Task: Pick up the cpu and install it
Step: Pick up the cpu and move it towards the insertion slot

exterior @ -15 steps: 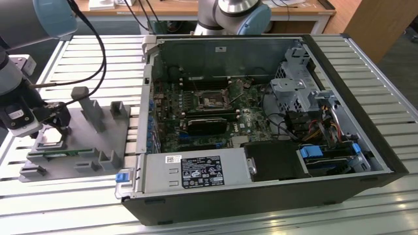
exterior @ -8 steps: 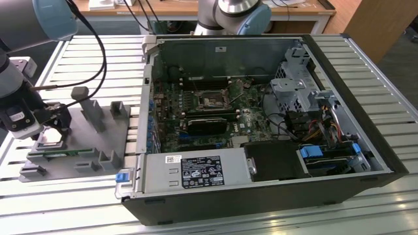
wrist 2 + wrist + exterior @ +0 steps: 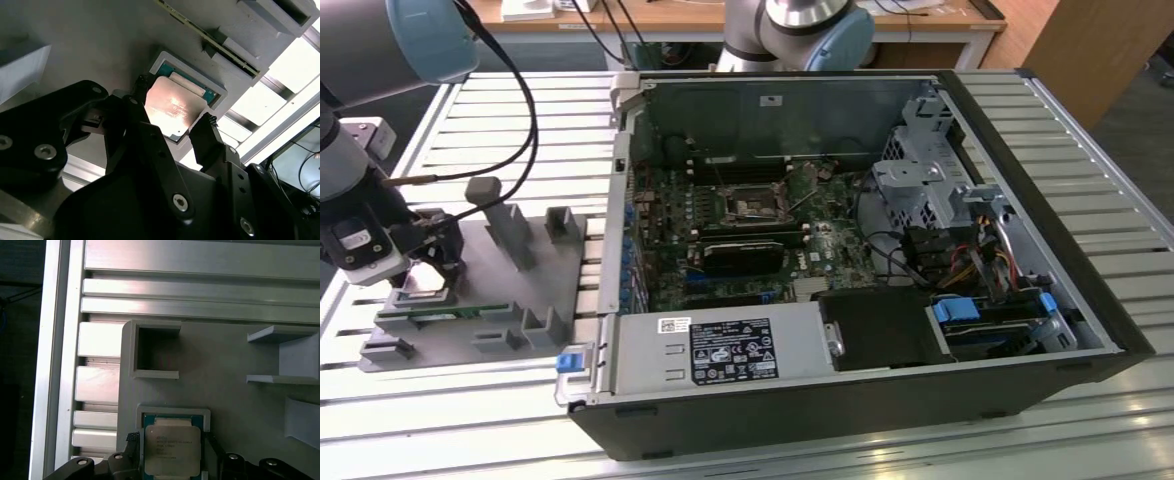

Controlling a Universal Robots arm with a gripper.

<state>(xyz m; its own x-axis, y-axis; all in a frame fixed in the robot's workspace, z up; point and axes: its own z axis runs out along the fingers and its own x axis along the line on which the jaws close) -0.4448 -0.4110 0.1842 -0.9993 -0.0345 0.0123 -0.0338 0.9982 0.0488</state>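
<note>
Chip in reach: the robot arm's gripper hangs low over the grey tray at the exterior view's left, with the cpu lying flat in its shallow square pocket directly beneath it. In both wrist views the silver-topped chip sits squarely between the two black fingers, one at each of two opposite sides, so the gripper is centred on it rather than off to one side. The jaws stand open, spread a little wider than the chip; thin slivers of gap appear at each side in the first wrist view, though whether a fingertip already brushes the rim cannot be told. The cpu is not lifted and rests level in the pocket, its metal top facing up. Being square, it offers no long axis; its edges run parallel to the finger faces. A green memory stick lies in a slot of the same tray just beside the pocket. The open computer case sits on the slatted metal desk toward the exterior view's right, its empty processor socket well apart from the gripper.
</note>
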